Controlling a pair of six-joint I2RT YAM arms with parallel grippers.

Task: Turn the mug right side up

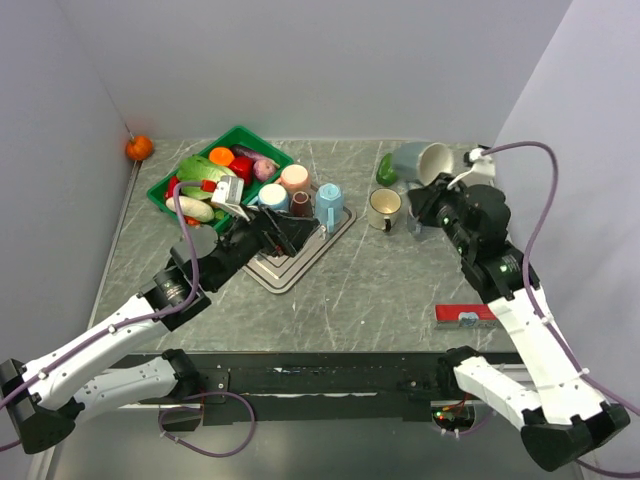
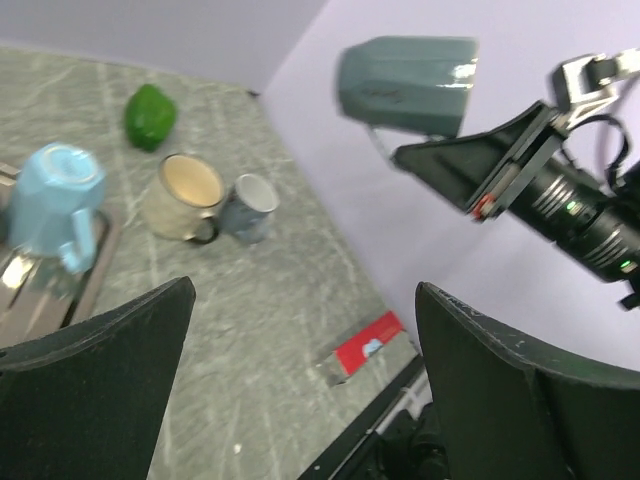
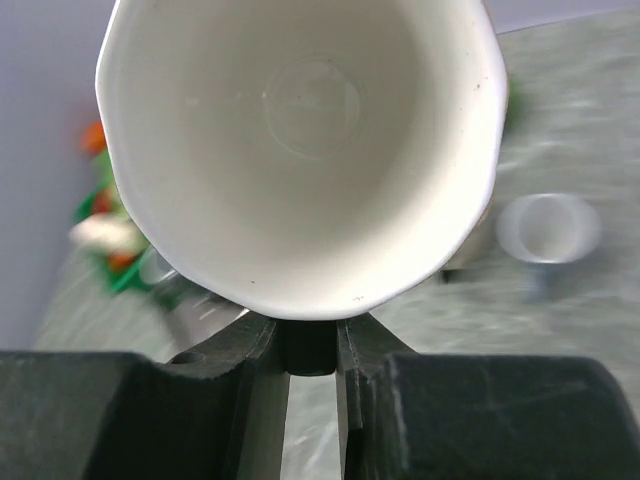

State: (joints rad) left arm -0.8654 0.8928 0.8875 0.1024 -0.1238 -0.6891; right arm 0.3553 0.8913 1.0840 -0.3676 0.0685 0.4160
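The mug is held above the bench in the clamped right hand, tipped sideways so its mouth can be swung upward, while the left hand is spread open.

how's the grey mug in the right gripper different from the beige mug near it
Pose: the grey mug is tipped on its side, mouth sideways; the beige mug stands upright, mouth up.
Support: the grey mug is held in the air by the right gripper; the beige mug rests on the table.
Colour: the grey mug is white inside; the beige mug is tan inside.
Both have a handle.
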